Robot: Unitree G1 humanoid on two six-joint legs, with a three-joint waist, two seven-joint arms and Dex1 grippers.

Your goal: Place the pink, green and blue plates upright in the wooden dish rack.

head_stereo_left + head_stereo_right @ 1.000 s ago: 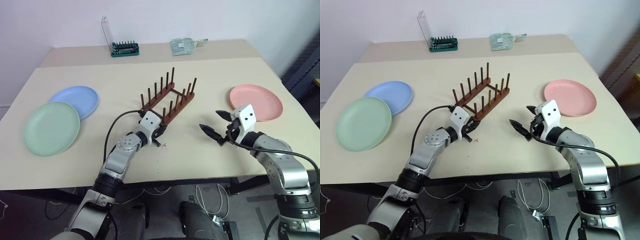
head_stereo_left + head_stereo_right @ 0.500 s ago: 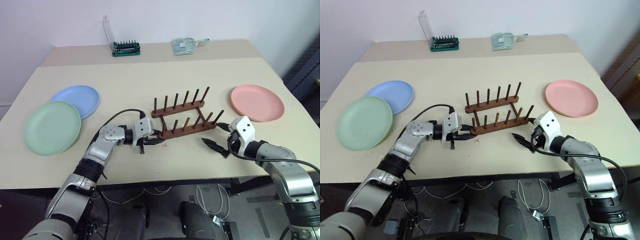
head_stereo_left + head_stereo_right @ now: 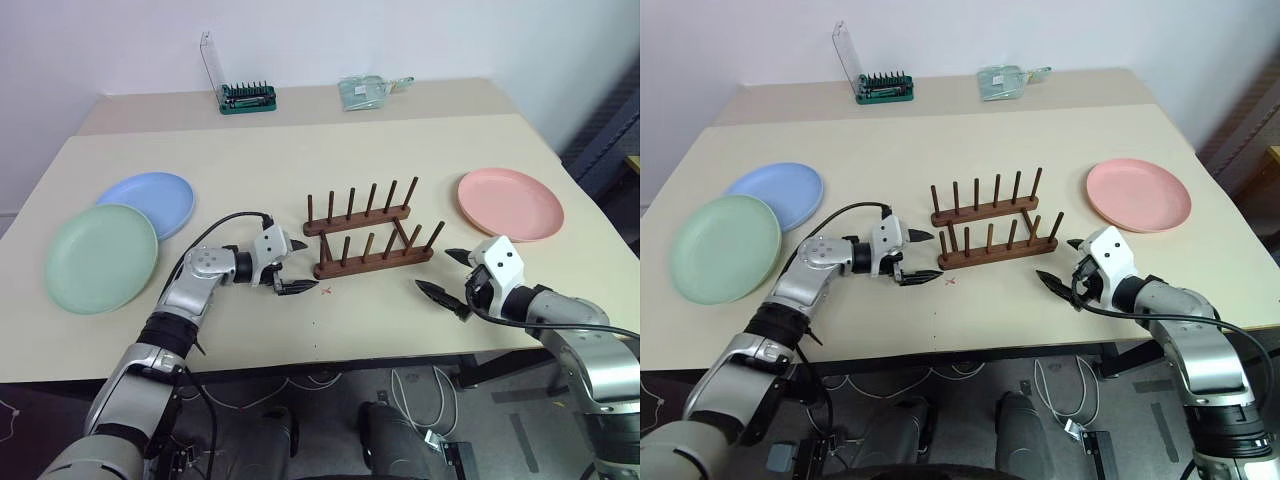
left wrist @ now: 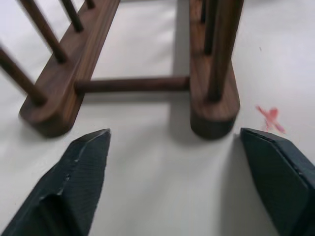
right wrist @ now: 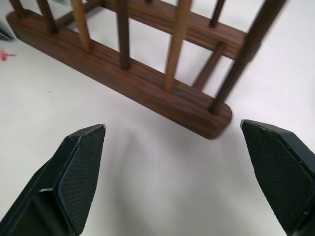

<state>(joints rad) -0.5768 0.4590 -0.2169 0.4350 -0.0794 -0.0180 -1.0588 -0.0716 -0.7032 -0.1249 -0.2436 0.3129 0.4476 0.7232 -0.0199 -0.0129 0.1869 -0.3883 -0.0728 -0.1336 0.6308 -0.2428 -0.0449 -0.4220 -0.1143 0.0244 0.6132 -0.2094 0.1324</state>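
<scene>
Wooden dish rack (image 3: pixel 366 238) between both grippers | left gripper (image 3: pixel 287 265) spread, empty | right gripper (image 3: pixel 448 276) spread, empty

Pastel plates, dark wood rack, pale beige desk

The desk (image 3: pixel 300 160) is a plain pale beige, with a small red cross mark (image 4: pixel 269 118) on it by the rack's end. The wooden dish rack (image 3: pixel 368 232) is dark brown with a visible grain along its rails. The pink plate (image 3: pixel 510 204) near the desk's right edge is salmon; near the left edge the green plate (image 3: pixel 100 257) is pale mint and the blue plate (image 3: pixel 150 203) light blue. Each gripper has black fingers (image 5: pixel 78 172) with a fine cross-hatched texture. At the far edge sits a dark green holder (image 3: pixel 249 97).
</scene>
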